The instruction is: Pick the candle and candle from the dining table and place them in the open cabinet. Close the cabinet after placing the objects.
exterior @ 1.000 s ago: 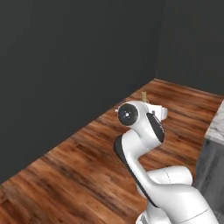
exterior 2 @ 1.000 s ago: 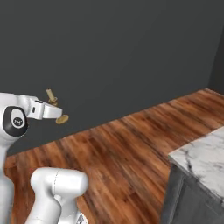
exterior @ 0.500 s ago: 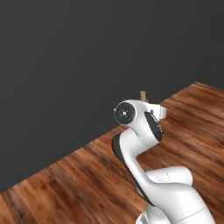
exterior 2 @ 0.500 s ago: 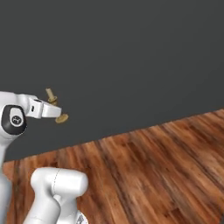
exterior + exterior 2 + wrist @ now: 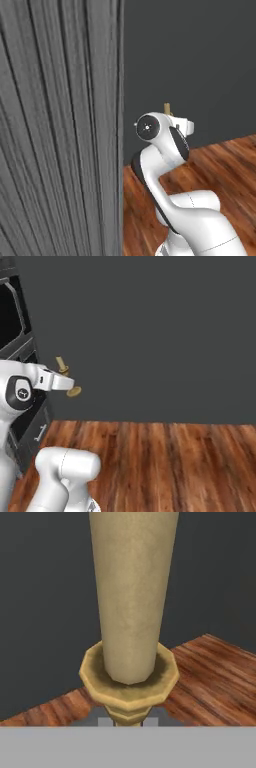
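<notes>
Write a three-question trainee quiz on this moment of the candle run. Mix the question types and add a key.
1. True or false: the gripper is shut on the candle.
2. What covers the floor?
A. tiles
B. wood planks
C. carpet
3. Fill in: in the left base view a grey wood-grain ____ stands close on the left.

Key: 1 true; 2 B; 3 panel

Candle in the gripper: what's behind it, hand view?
Behind the candle: a plain dark grey wall and wood-plank floor. The candle covers the middle of the wall-floor line.
</notes>
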You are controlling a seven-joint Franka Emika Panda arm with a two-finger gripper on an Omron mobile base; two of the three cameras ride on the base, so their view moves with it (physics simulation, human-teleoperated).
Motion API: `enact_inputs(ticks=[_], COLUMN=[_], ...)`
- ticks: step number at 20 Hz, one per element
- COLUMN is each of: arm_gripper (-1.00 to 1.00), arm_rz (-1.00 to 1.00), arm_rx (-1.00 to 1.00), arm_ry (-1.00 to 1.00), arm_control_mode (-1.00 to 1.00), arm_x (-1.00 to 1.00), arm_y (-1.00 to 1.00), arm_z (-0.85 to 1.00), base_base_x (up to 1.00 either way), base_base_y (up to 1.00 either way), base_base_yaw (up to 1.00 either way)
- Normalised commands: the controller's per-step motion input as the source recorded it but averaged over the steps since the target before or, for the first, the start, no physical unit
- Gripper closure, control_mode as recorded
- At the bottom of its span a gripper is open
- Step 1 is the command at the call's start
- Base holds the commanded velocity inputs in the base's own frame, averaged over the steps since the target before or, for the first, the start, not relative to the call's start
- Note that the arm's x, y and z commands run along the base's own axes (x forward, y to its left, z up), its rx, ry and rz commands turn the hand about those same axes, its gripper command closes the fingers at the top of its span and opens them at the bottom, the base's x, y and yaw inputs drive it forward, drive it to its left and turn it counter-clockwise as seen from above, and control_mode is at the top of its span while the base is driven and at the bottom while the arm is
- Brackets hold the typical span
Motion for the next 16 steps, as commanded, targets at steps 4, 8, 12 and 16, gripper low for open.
enact_inputs(ticks=[4,8,12,16], arm_gripper=[1.0,1.0,1.0,1.0], arm_rz=[0.0,0.0,0.0,0.0], arm_rx=[0.0,0.0,0.0,0.0], arm_ry=[0.0,0.0,0.0,0.0], arm_control_mode=[1.0,1.0,1.0,1.0], arm_x=[0.0,0.0,0.0,0.0], arm_y=[0.0,0.0,0.0,0.0], arm_z=[0.0,0.0,0.0,0.0], base_base_x=[-0.08,-0.09,-0.08,-0.01], base_base_y=[-0.13,-0.19,-0.21,-0.27], base_base_yaw=[0.66,0.64,0.64,0.63])
